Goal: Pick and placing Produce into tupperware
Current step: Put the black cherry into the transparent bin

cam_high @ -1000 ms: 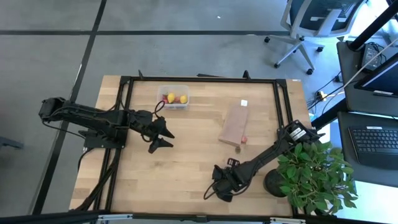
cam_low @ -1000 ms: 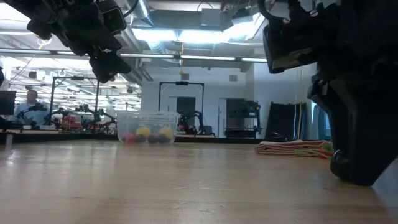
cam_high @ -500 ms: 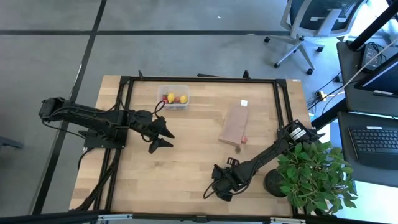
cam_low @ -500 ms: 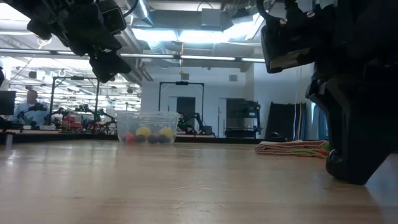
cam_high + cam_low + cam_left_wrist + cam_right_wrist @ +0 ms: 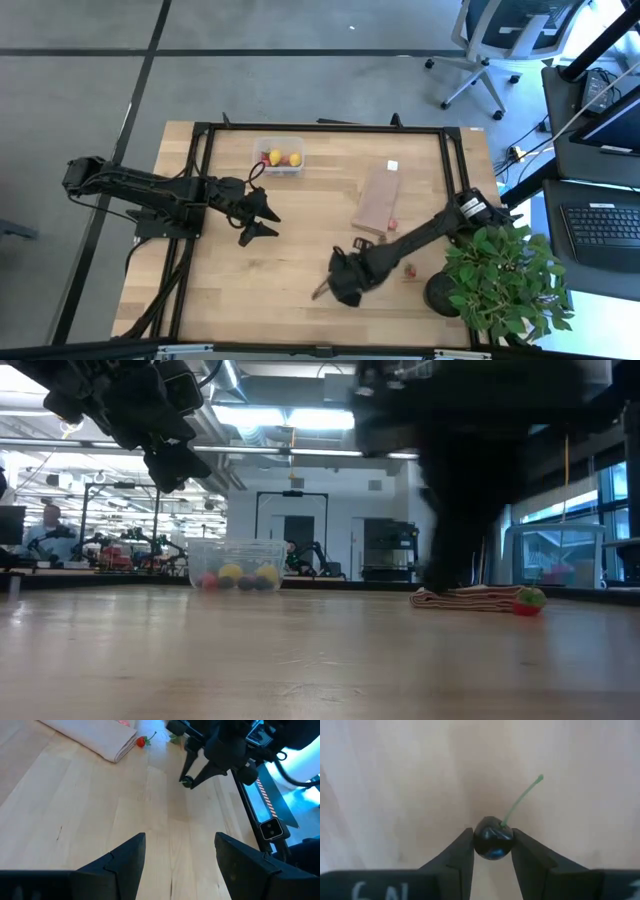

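The clear tupperware (image 5: 279,156) stands near the table's far edge with yellow, red and dark pieces inside; the low view shows the tupperware (image 5: 237,565) too. My right gripper (image 5: 325,290), near the table's middle toward the near edge, is shut on a dark berry (image 5: 493,839) with a green stem (image 5: 522,800). A red strawberry (image 5: 393,224) lies on the table by the folded pinkish cloth. Another small red piece (image 5: 408,268) lies on the table near the plant. My left gripper (image 5: 276,224) hovers open, left of centre, touching nothing. My right gripper pinches the dark berry's round body (image 5: 493,839) between its two fingertips (image 5: 460,851), one on each side. The fingers point down at a slant from above, as the left wrist view shows at the berry (image 5: 186,782). The stem sticks out free, and the berry seems lifted clear of the table.
A potted plant (image 5: 500,280) stands at the table's right near corner, close to the right arm. The folded pinkish cloth lies right of centre. Black frame rails (image 5: 200,180) run along the table's sides. Bare wood stretches between the grippers and the tupperware.
My right gripper has swung from close to the near edge toward the table's left and far side, carrying the dark berry. A small red piece near the plant now shows where the arm was. My left arm has kept still.
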